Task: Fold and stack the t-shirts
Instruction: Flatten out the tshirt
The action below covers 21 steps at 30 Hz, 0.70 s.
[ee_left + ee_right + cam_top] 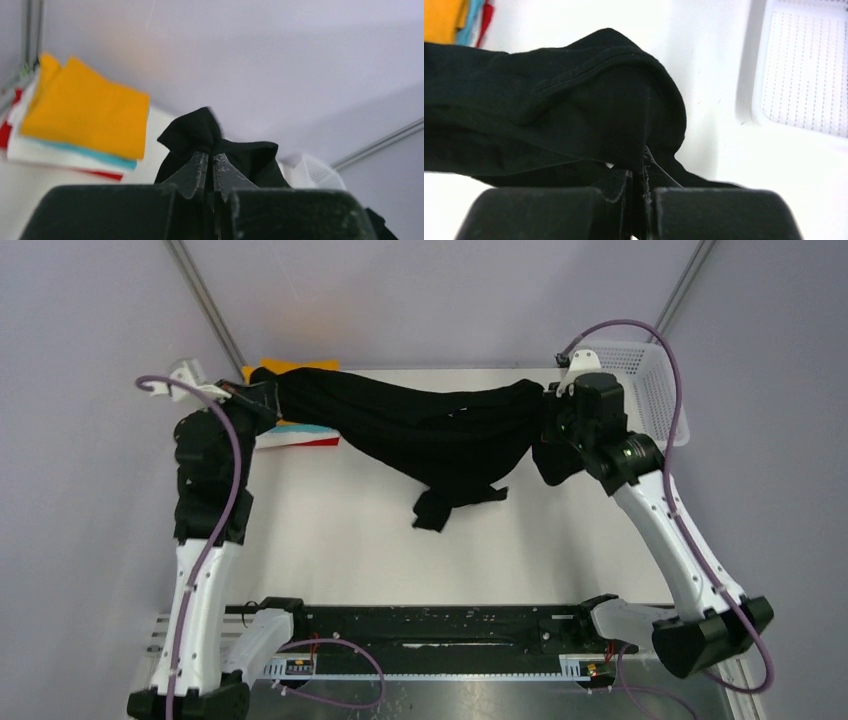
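Spreading the black t-shirt (430, 430): our left gripper (210, 159) and right gripper (640, 167) each pinch an end. Next, we'd likely lay it flat below them.

Bright, even light with faint shadows; the overhead view is sharp, both wrist views blur close up.

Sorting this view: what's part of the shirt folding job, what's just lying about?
Job: black t-shirt, pinched by left hand and right hand; folded shirt stack, orange on top.
Lying about: white mesh basket.
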{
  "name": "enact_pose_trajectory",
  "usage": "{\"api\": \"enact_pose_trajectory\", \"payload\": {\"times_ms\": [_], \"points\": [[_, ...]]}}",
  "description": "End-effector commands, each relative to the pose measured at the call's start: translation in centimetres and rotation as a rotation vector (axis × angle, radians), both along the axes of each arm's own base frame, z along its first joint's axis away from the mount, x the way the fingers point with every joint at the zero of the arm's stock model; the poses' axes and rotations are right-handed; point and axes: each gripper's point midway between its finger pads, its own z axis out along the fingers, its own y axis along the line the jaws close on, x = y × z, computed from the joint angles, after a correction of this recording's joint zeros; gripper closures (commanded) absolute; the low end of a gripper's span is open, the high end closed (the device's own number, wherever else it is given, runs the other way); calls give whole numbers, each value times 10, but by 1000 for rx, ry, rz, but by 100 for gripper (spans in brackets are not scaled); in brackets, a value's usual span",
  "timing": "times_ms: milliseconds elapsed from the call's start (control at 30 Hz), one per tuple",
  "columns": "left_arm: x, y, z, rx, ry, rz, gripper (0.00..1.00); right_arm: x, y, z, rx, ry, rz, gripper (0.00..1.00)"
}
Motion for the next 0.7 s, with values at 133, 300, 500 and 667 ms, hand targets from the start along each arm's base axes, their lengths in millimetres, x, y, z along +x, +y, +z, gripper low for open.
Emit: {"api": "enact_pose_trajectory", "payload": {"times_ms": [133,300,500,667], "points": [[-89,33,140,97,-447,164,100,-80,-13,118,-4,-329,172,100],[-146,31,190,161,-629,162,100,-138,-9,173,62,-511,304,100],[-192,28,224,191,-771,161,100,-187,-13,219,110,-644,365,100],[-202,24,246,208,-814,145,100,-199,-19,247,112,-689,352,100]]}}
